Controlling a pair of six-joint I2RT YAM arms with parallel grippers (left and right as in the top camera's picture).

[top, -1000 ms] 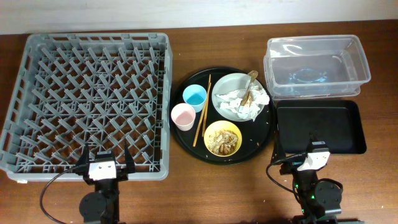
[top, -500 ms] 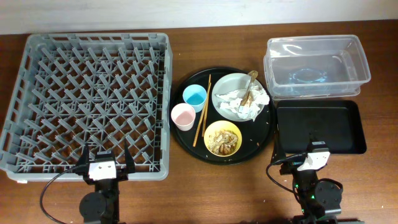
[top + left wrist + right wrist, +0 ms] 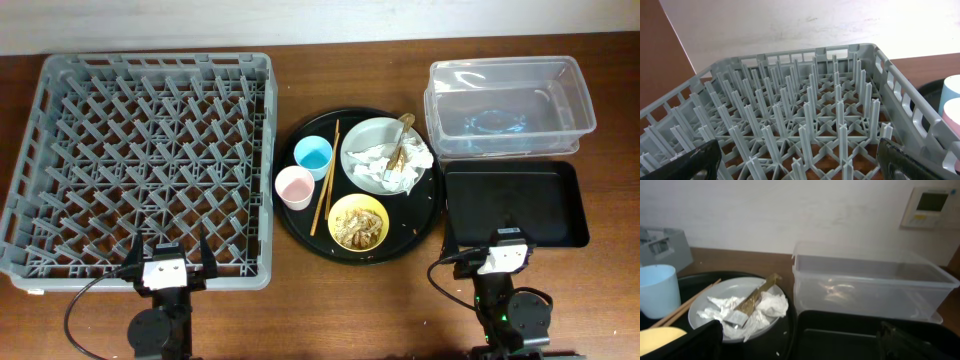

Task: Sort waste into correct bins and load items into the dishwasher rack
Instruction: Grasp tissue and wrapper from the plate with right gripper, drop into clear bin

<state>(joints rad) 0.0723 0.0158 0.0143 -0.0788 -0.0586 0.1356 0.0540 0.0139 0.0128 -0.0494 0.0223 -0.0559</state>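
Note:
The grey dishwasher rack (image 3: 60, 150) fills the left side and shows in the left wrist view (image 3: 805, 105). On a round black tray (image 3: 300, 225) stand a blue cup (image 3: 313, 154), a pink cup (image 3: 294, 187), chopsticks (image 3: 327, 177), a yellow bowl (image 3: 358, 221) with scraps, and a pale plate (image 3: 362, 140) with white napkins (image 3: 400, 170) and a brown-gold wrapper (image 3: 401, 138). The plate shows in the right wrist view (image 3: 732, 287). The clear tub (image 3: 507, 104) and shallow black tray (image 3: 512, 203) are at the right. My left gripper (image 3: 168, 256) and right gripper (image 3: 490, 245) are open and empty at the front edge.
The round black tray sits between the rack and the bins. Bare brown table runs along the front by both arm bases. A wall with a thermostat panel (image 3: 929, 205) stands behind the table.

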